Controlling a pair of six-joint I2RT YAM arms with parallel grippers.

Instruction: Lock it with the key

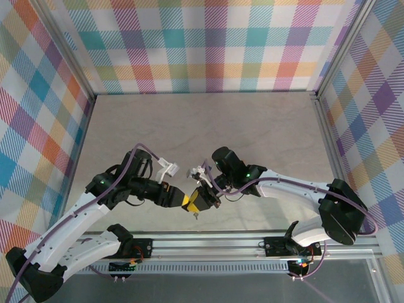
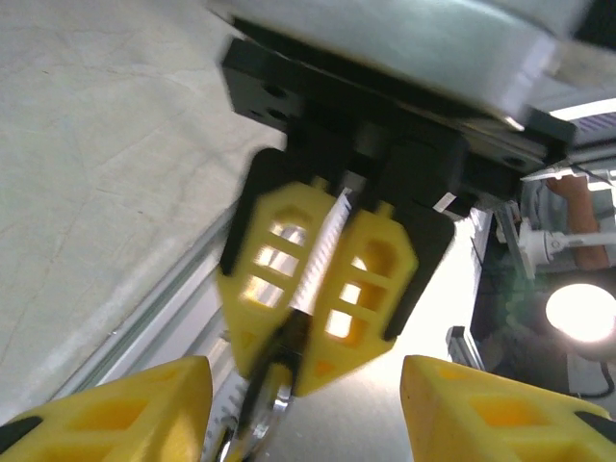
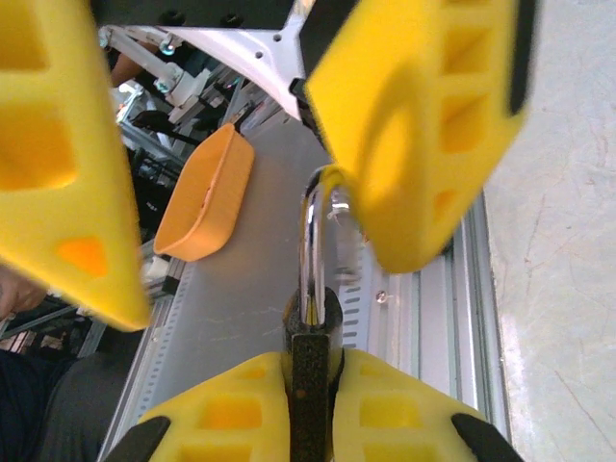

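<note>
Black padlock [image 3: 312, 322]: one, clamped in right end effector [image 3: 310, 390]; left end effector [image 2: 304, 390] parted.

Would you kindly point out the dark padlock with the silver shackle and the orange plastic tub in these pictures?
dark padlock with silver shackle [image 3: 310, 385], right wrist view, on its dark body.
orange plastic tub [image 3: 205, 195], right wrist view, on its side wall.

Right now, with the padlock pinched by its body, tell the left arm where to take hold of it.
Take the shackle, the bare steel loop standing clear of the padlock body, which the right gripper has its jaws shut on. Probably come end-on from the loop's top, left gripper jaws straddling it, one on each flat side.
</note>
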